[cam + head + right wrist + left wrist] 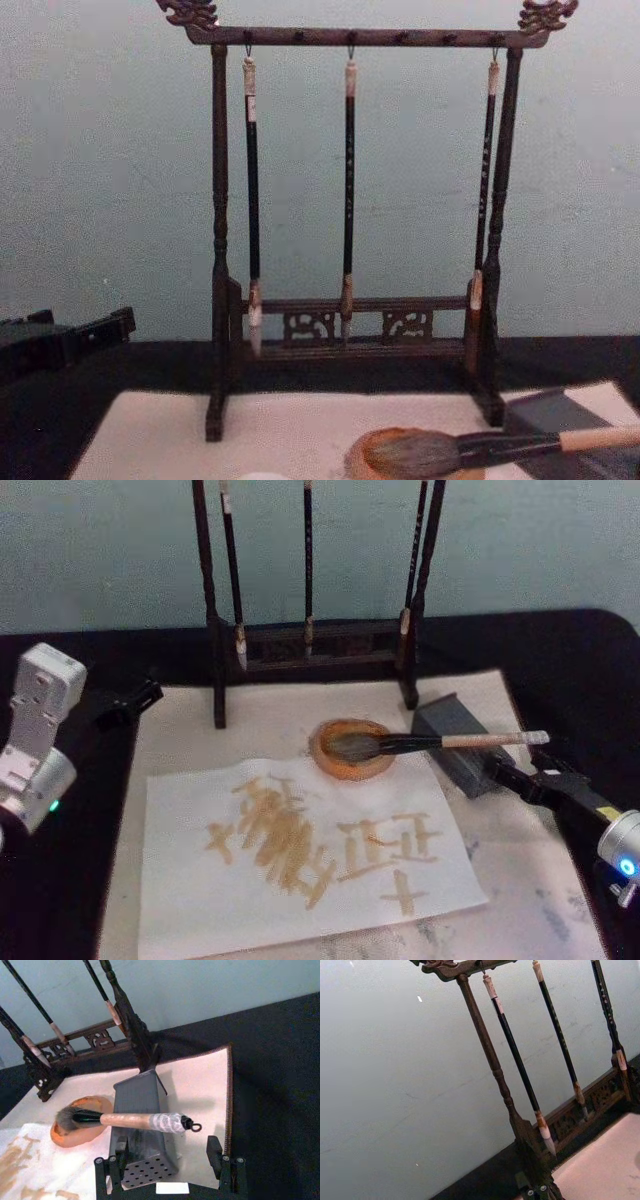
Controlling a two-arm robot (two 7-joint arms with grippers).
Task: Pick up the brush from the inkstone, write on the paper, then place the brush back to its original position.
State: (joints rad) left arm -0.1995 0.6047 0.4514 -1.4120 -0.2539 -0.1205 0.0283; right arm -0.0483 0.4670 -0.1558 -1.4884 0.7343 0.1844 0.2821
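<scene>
Materials and finishes. The brush (440, 743): soft grey-brown hair head, black ferrule with a slight sheen, matt pale wood-like handle, silvery tape wrap at its end. The inkstone (345, 771): smooth orange-brown dish, faint sheen. The paper (190, 880): thin, matt, off-white, slightly rippled. Mat (200, 1080): matt cream felt-like cloth, stitched edge. Block (140, 1095): matt dark grey, one face perforated. Rack (219, 200): dark turned and carved wood, low sheen. Bench (580, 670): matt black cloth cover

Brush (500, 448) handle end cut off, chest view.
</scene>
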